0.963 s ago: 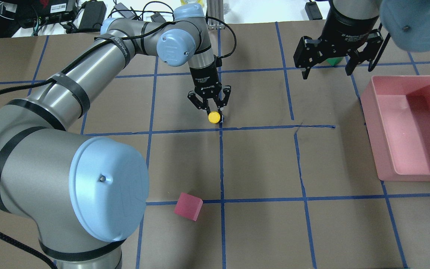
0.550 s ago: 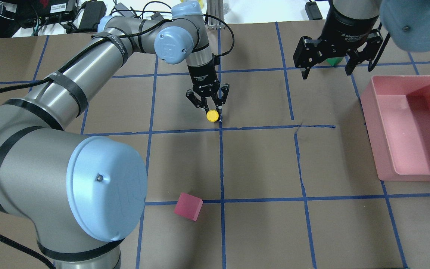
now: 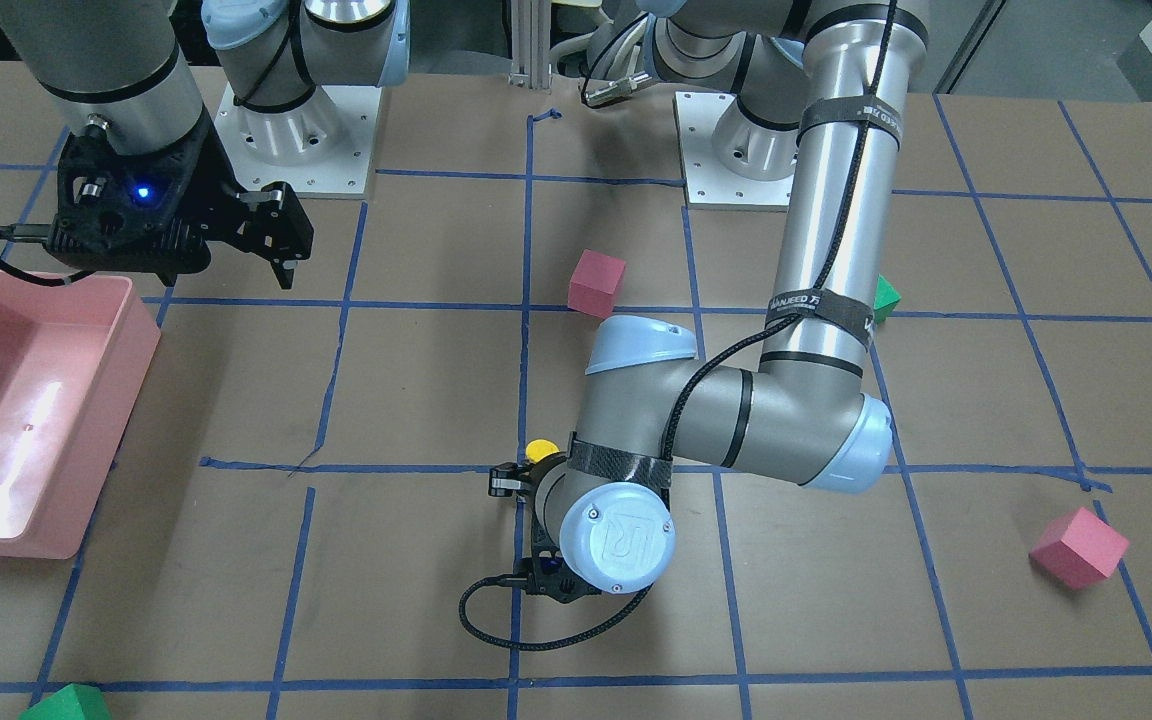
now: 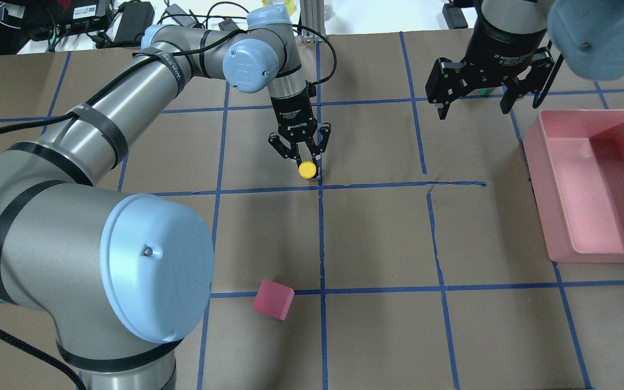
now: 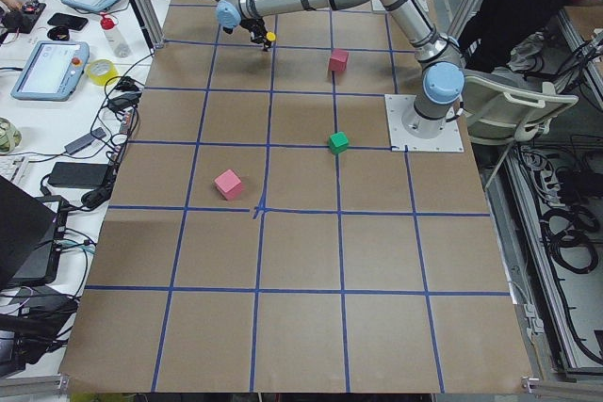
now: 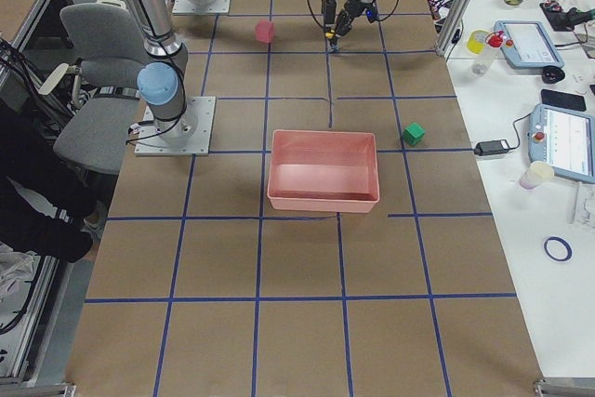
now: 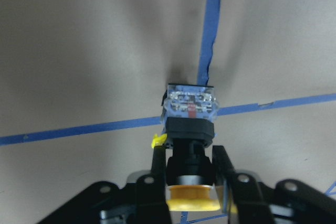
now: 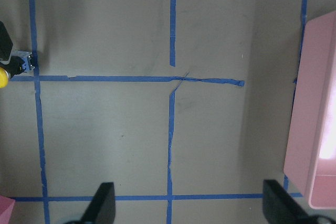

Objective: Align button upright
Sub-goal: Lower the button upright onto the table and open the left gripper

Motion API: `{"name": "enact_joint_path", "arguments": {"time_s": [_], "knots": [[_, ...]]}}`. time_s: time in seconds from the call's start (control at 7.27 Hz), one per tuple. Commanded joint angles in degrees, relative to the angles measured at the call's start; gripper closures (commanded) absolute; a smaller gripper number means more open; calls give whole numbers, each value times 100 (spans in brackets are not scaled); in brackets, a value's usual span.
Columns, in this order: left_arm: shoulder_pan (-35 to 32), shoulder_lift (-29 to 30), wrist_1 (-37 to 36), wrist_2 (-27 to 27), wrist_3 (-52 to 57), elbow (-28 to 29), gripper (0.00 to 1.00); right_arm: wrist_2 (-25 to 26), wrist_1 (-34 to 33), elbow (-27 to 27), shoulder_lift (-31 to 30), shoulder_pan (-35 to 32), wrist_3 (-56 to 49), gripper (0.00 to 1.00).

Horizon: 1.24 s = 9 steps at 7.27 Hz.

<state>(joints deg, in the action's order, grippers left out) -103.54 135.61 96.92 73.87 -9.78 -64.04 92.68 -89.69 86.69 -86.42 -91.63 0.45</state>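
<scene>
The button (image 4: 306,170) has a yellow cap, a black body and a clear grey terminal base (image 7: 190,103). My left gripper (image 4: 302,158) is shut on its black neck just below the cap, by a blue tape crossing at mid-table. The fingers (image 7: 156,157) flank the body and the base points away from the palm toward the table. I cannot tell whether the base touches the paper. The cap also shows in the front-facing view (image 3: 539,450). My right gripper (image 4: 474,103) hangs open and empty at the far right, well away from the button.
A pink bin (image 4: 599,255) stands at the right edge. A pink cube (image 4: 273,299) lies near the front middle. A green cube (image 4: 486,91) sits behind the right gripper. Another pink cube (image 3: 1078,546) and another green cube (image 3: 884,297) lie on the robot's left side.
My left gripper has shifted slightly to the left with the button still held. The right gripper has hardly moved and stays open.
</scene>
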Motion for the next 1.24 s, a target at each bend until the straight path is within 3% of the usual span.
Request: {"name": "enact_joint_path", "arguments": {"time_s": [0.0,0.14,0.55,0.83,1.1], "knots": [[0,1,-85,-179,-67,110,15,82,4,6,-6,5,-1,0],[0,-8,-181,-346,-198,189,3,66,4,6,-6,-4,-1,0],[96,-392,-261,-243,-130,173,0,110,22,15,-24,5,-1,0],[377,-1294,-104,21,438,-98,0,75,22,15,-24,-4,-1,0],[719,-2446,-68,634,573,-546,0,75,22,15,-24,-4,-1,0]]}}
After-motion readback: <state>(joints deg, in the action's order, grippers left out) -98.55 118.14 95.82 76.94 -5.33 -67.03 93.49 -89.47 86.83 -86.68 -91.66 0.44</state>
